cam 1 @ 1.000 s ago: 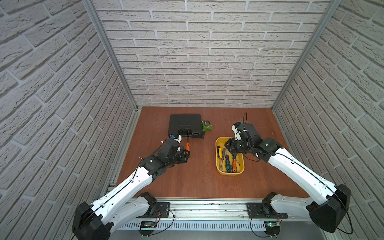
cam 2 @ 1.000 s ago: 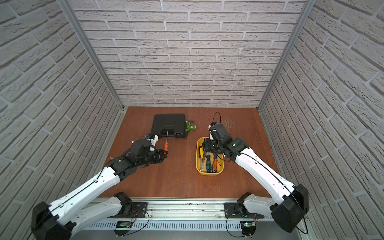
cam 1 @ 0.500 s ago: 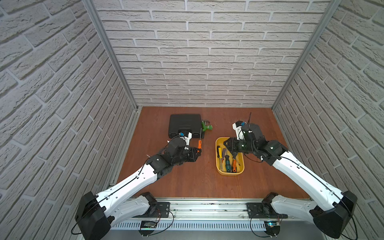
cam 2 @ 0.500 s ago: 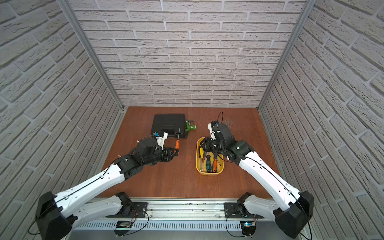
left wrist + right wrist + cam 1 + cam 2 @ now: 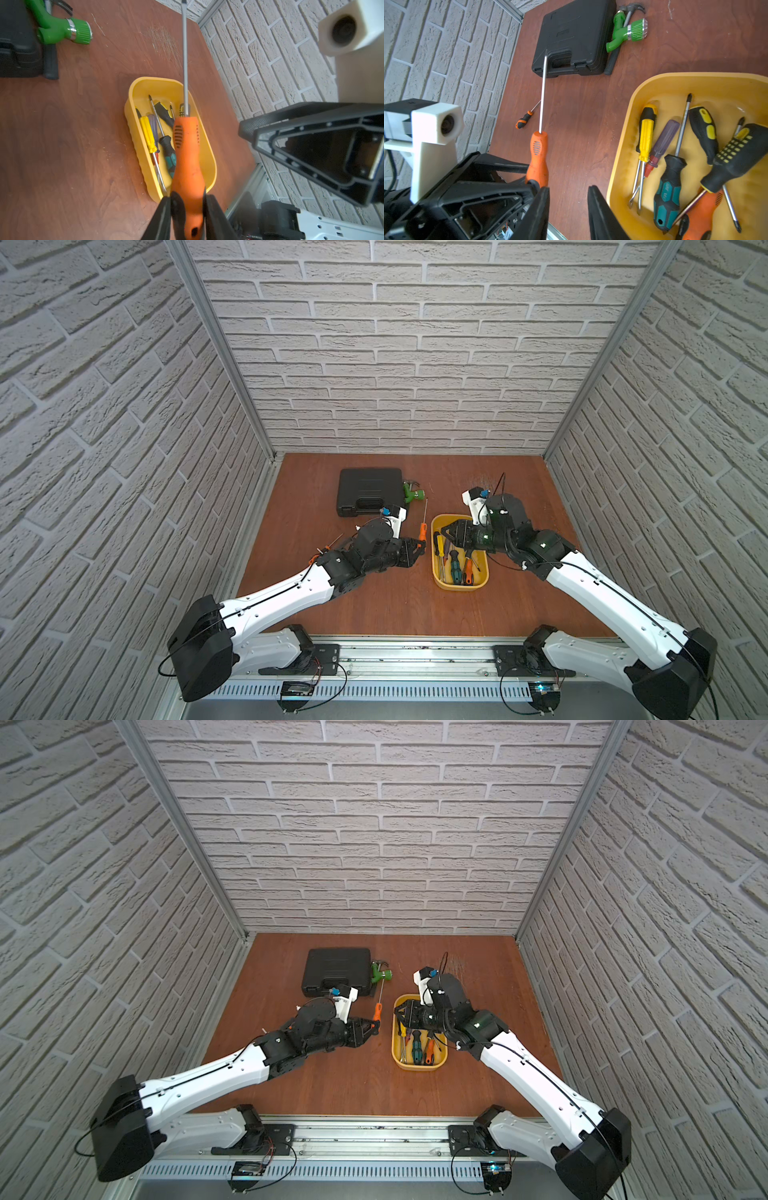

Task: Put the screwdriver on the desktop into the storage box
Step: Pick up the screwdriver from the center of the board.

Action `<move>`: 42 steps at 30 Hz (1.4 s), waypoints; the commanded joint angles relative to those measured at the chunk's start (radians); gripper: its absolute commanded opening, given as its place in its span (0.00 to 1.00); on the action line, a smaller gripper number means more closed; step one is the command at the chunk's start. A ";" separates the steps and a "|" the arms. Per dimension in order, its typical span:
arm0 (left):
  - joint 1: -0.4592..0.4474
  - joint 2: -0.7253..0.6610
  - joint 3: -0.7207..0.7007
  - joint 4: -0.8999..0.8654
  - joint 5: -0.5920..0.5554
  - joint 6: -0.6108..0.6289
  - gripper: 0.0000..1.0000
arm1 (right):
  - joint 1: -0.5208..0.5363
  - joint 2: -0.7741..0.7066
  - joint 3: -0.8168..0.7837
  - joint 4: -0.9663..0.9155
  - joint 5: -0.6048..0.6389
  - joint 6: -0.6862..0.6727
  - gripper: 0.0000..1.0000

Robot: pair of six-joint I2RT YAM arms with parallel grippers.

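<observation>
Currently left gripper [image 5: 417, 549] clamps orange screwdriver [image 5: 422, 531] by handle butt, shaft toward frame top, just left of storage box [image 5: 459, 588] at centre. Right gripper [image 5: 445, 531] over box's upper end, jaws narrowly apart, empty. Right wrist view alone shows clearly small black-orange screwdriver [image 5: 523, 120] on desktop [image 5: 374, 605]; left arm mostly masks it in both top views. Box holds at least six screwdrivers. Upper centre: one black case [image 5: 370, 489], one green nozzle [image 5: 413, 494], one hammer [image 5: 631, 7].

White-shelled arms [image 5: 274, 601], black joints [image 5: 203, 647], thin black cables [image 5: 392, 166], black tapered fingers [image 5: 163, 217], white boxy wrist-camera housings [image 5: 436, 124]
</observation>
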 commanded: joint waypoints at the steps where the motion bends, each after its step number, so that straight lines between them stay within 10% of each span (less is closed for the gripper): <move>1: -0.003 0.030 0.001 0.101 -0.009 -0.018 0.00 | 0.011 -0.016 0.000 0.061 -0.001 0.018 0.38; 29: -0.058 0.147 0.064 0.253 0.030 -0.022 0.00 | 0.014 0.077 -0.018 0.103 0.000 0.081 0.40; 42: -0.058 0.071 0.005 0.306 0.068 0.017 0.00 | 0.014 0.093 -0.011 0.114 -0.021 0.082 0.14</move>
